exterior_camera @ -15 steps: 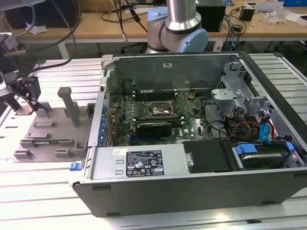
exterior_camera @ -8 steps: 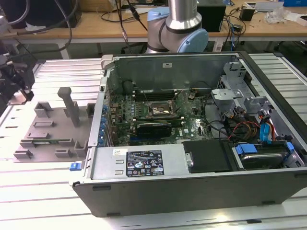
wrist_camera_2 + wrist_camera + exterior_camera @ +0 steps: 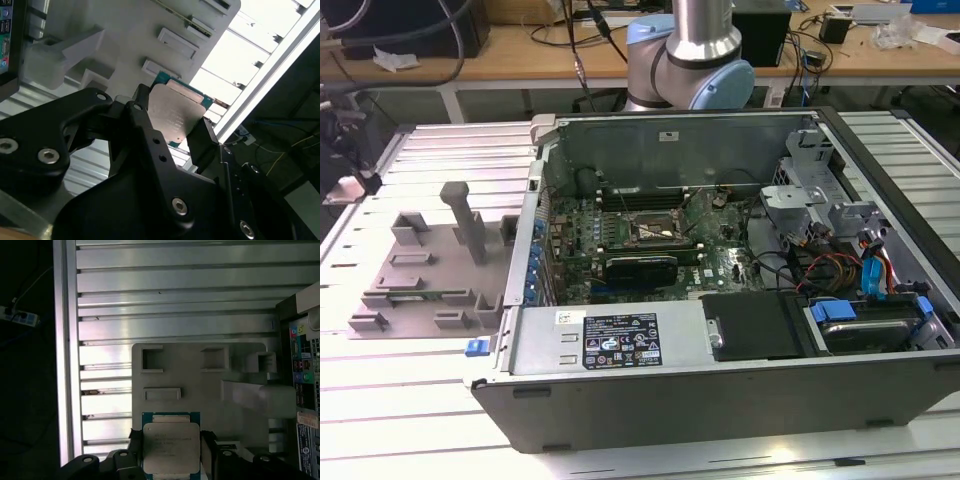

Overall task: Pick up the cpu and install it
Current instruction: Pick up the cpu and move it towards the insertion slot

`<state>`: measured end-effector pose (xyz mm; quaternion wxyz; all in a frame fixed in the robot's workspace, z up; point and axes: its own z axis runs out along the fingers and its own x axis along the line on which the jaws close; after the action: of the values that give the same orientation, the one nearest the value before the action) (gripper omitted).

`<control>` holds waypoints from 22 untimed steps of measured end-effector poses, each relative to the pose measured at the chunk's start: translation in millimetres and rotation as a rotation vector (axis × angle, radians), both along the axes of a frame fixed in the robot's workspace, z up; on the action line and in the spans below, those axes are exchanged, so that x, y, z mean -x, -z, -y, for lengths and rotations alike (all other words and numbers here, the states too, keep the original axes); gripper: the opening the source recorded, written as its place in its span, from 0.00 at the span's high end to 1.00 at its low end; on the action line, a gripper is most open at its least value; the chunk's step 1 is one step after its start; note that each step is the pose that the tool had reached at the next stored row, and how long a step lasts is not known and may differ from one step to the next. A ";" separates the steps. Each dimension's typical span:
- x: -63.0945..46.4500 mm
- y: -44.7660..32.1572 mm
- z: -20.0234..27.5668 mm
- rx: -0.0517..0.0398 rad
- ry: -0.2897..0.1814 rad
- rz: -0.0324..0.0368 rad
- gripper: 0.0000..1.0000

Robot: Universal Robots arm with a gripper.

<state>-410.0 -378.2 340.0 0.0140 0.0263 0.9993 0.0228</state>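
The cpu (image 3: 171, 450) is a flat square chip with a silvery metal top and a thin blue-green rim. My gripper (image 3: 171, 442) is shut on it, one black finger against each of two opposite edges. In the second wrist view the cpu (image 3: 176, 116) sits tilted between the same fingers (image 3: 144, 114) of the gripper (image 3: 172, 122), lifted above the grey tray (image 3: 130, 35). In the first wrist view the tray (image 3: 200, 390) lies below the chip. The dark metal-framed socket (image 3: 655, 232) is on the motherboard inside the open computer case (image 3: 720, 390).
The grey moulded tray (image 3: 420, 270) with raised blocks lies on the slatted metal table (image 3: 380, 420), at the exterior view's left of the case. The arm's base (image 3: 690, 60) stands behind the case. Cables, a drive cage and a black power supply crowd the case's right side.
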 end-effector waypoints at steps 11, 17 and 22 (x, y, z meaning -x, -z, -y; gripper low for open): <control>0.0 -31.8 -0.9 0.0006 0.000 0.0000 0.45; 0.0 -72.1 -1.8 0.0005 0.000 0.0001 0.45; -9.9 -72.1 -1.8 0.0005 0.000 0.0001 0.45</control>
<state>-400.2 -376.4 412.1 0.0140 0.0263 0.9993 0.0226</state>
